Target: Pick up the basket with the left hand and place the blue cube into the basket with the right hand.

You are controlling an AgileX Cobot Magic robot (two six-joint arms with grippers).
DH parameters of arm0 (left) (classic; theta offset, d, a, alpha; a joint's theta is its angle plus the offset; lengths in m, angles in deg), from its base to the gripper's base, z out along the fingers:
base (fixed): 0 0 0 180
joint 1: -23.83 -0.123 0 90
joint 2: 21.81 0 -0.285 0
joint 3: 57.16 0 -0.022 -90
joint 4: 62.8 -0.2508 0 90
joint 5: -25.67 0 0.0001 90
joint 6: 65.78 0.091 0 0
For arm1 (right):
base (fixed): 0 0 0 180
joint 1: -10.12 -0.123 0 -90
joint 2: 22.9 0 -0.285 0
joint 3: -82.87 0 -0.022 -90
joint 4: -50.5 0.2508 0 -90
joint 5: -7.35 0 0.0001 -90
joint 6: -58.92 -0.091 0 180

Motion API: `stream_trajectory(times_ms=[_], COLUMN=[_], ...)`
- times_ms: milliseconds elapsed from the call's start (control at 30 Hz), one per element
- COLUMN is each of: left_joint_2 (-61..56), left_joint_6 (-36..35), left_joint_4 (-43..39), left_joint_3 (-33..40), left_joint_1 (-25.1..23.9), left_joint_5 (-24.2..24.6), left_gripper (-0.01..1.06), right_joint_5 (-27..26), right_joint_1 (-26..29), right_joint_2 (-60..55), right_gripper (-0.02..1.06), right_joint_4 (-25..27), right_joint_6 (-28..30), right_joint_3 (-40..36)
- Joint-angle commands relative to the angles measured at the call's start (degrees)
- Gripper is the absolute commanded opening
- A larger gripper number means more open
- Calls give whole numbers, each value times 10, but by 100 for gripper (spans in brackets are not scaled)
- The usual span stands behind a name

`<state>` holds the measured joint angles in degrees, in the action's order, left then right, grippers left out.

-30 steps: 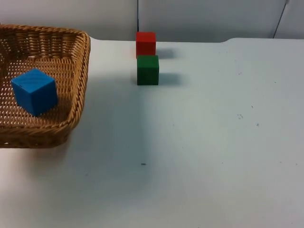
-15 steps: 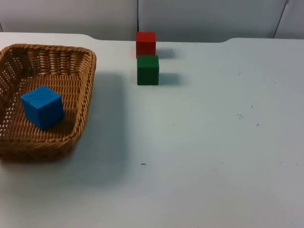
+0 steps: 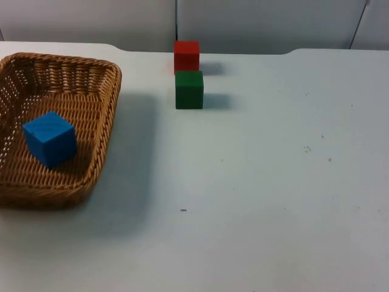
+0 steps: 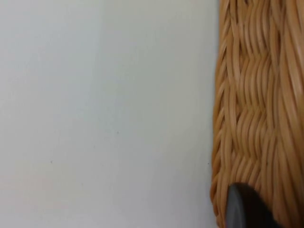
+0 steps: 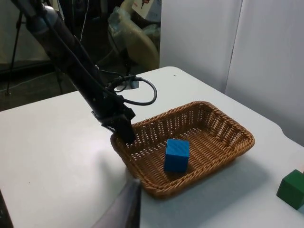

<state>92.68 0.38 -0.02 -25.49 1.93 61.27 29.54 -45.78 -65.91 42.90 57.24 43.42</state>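
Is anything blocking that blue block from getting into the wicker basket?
No, nothing visible is in the way: the blue cube already lies inside the wicker basket. The left claw is at the basket's rim. The green cube and red cube stand apart on the white table.
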Motion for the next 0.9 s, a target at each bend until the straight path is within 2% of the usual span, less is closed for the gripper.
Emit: stream_trajectory(times_ms=[0, 33, 67, 233, 267, 367, 433, 567, 667, 700, 733, 833, 867], left_joint_2=[-1, -1, -1, -1, -1, -3, -7, -30, -71, -71, -98, -164, -164], left_joint_6=[10, 11, 11, 11, 11, 11, 9, -22, -98, -98, -145, -202, -202], left_joint_4=[7, 7, 7, -8, -8, -24, -41, -77, -142, -142, -175, -199, -199], left_joint_3=[-5, -5, -5, -5, -5, -5, -7, -20, -39, -39, -47, -57, -57], left_joint_1=[3, 3, 3, 3, 3, 3, 3, 3, 3, 3, 3, 3, 3], left_joint_5=[-8, -11, -11, -33, -33, -33, -22, -1, 6, 6, 8, 14, 14], left_gripper=[12, 20, 20, 57, 57, 76, 80, 80, 80, 80, 80, 80, 80], right_joint_5=[-2, 0, 0, 13, 13, 18, 19, 19, 19, 19, 19, 18, 18], right_joint_1=[-1, -1, -1, -1, -1, -1, -1, -1, -1, -1, -1, -1, -1], right_joint_2=[5, 5, 5, 5, 5, 5, 5, 5, 5, 5, 5, 5, 5], right_gripper=[99, 99, 99, 99, 99, 99, 99, 99, 99, 99, 99, 99, 99], right_joint_4=[4, 4, 4, 4, 4, 4, 4, 2, 2, 2, 2, 2, 2], right_joint_6=[1, 1, 1, 1, 1, 5, 6, 8, 12, 12, 13, 20, 20], right_joint_3=[-2, -2, -2, -2, -2, -2, -2, -2, -2, -2, -2, -2, -2])
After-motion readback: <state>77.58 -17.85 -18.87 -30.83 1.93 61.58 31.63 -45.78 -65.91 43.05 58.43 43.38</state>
